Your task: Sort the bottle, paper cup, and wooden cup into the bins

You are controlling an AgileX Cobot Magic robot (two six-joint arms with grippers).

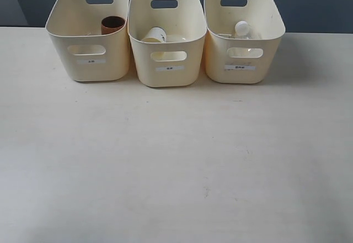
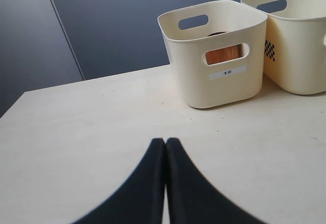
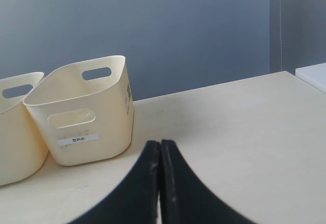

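Three cream bins stand in a row at the back of the table. The wooden cup (image 1: 112, 24) sits in the left bin (image 1: 88, 66); its brown side shows through that bin's handle hole (image 2: 223, 55). The paper cup (image 1: 154, 35) lies tilted in the middle bin (image 1: 168, 72). The bottle (image 1: 241, 29), white cap up, rests in the right bin (image 1: 242, 69). My left gripper (image 2: 165, 140) is shut and empty, well in front of the left bin (image 2: 214, 81). My right gripper (image 3: 160, 142) is shut and empty, near the right bin (image 3: 81, 127). Neither gripper shows in the exterior view.
The pale table (image 1: 176, 165) stretches wide in front of the bins. A dark blue-grey wall (image 1: 309, 0) runs behind them. The table's left edge (image 2: 10, 107) and a white surface beyond its right edge (image 3: 313, 76) show in the wrist views.
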